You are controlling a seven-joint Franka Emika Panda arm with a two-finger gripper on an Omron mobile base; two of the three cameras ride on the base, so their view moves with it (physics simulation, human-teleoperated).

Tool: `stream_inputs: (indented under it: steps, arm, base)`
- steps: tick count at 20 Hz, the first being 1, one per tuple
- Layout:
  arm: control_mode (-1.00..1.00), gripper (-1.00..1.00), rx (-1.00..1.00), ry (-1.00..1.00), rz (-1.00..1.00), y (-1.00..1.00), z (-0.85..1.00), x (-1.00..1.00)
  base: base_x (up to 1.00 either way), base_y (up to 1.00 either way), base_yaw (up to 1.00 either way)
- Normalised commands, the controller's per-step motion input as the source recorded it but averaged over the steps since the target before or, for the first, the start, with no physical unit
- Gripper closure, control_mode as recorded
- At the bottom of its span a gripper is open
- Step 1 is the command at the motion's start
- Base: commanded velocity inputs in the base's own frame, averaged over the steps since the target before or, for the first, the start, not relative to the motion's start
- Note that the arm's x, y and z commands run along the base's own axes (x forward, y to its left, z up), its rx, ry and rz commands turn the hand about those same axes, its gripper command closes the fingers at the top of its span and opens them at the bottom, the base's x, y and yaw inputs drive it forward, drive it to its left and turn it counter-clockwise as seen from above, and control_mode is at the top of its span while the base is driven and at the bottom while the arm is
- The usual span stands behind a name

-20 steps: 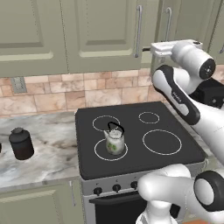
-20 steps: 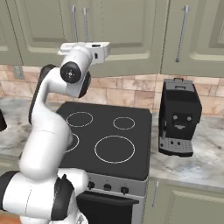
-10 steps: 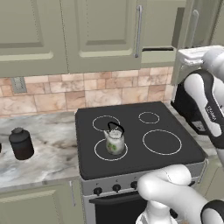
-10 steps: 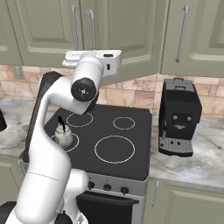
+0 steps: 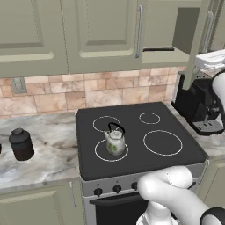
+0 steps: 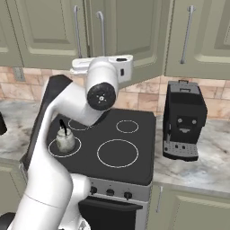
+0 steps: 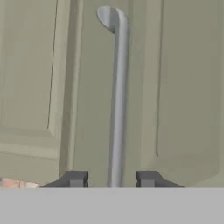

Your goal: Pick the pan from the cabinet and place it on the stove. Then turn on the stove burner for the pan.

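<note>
The sage-green cabinet above the stove's right side stands with its door swung out. On its shelf lies a thin dark shape, seen edge-on, which looks like the pan. In the hand view my gripper is open, with the door's silver bar handle passing between the fingertips and a gap on each side. The white hand sits at the door's lower end. The black stove carries its widest burner ring at front right, with bare glass inside.
A small white kettle with a green pattern stands on the front-left ring. A black coffee machine sits on the counter right of the stove. A dark jar is on the left counter. The other cabinet doors are closed.
The arm has swung to the right and drawn the cabinet door open, exposing the shelf. The fingers, shut on the handle before, have parted from it.
</note>
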Motion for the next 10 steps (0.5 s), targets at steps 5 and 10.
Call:
stream_inputs:
  steps: [5, 10]
  arm:
    - [-1.00, -1.00, -0.03, -0.04, 0.07, 0.00, 0.00, -0.56]
    - [-1.00, -1.00, -0.07, -0.13, 0.02, 0.20, 0.02, -0.88]
  base:
    - [0.00, 0.00, 0.00]
    - [0.00, 0.00, 0.00]
